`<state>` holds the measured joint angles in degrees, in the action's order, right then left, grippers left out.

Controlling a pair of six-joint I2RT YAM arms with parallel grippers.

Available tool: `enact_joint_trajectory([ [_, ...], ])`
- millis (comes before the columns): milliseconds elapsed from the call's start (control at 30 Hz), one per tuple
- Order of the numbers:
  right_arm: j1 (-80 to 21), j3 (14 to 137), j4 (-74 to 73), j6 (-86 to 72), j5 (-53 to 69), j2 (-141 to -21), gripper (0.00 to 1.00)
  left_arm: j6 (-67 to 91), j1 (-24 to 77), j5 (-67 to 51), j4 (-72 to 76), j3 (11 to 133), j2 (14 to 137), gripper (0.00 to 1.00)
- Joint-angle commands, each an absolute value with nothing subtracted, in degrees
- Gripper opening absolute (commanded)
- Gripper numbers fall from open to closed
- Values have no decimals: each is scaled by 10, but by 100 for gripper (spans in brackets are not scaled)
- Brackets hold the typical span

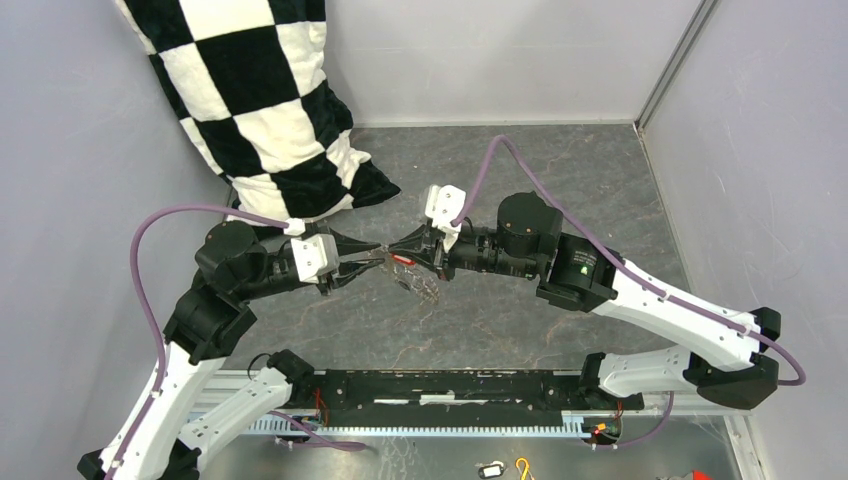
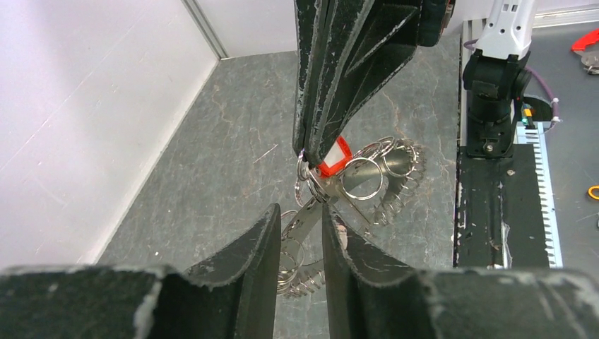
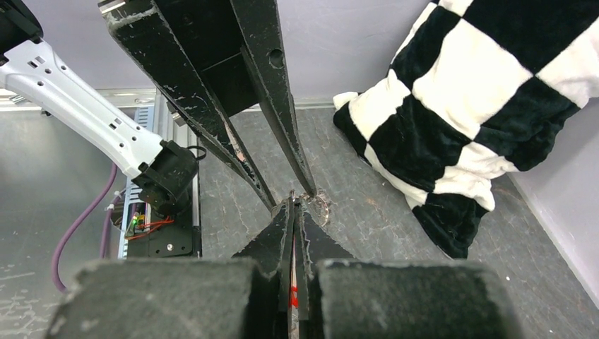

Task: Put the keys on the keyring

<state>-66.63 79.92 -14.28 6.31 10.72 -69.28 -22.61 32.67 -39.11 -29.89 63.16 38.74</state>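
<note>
Both grippers meet tip to tip above the grey table. My right gripper (image 1: 398, 250) (image 3: 293, 201) is shut on a thin metal ring; a red key tag shows between its pressed fingers. The keyring (image 1: 425, 286) (image 2: 399, 173), a thin metal hoop fringed with small rings, hangs just under the two tips. In the left wrist view my left gripper (image 1: 362, 262) (image 2: 300, 207) stands narrowly apart around a flat metal part of the keyring (image 2: 309, 220), which spans its fingertips. The red tag hangs by the small rings there.
A black-and-white checkered pillow (image 1: 270, 110) (image 3: 480, 92) leans in the back left corner. Grey walls close in left, back and right. The black base rail (image 1: 450, 385) runs along the near edge, with a yellow hook (image 1: 522, 466) and a dark tag (image 1: 490, 469) beyond it.
</note>
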Motion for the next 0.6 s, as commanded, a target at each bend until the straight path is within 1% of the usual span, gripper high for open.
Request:
enact_joint_trajectory([
  [0, -667, 833, -89, 60, 120, -693, 1, -190, 329, -399, -277, 652, 392, 36],
  [100, -666, 835, -89, 60, 122, -694, 1, -181, 329, -413, -276, 653, 394, 38],
  [300, -667, 833, -86, 56, 128, -695, 1, -174, 329, -401, -264, 645, 393, 36],
  [567, -667, 833, -86, 53, 139, -697, 1, -178, 329, -380, -249, 636, 386, 27],
])
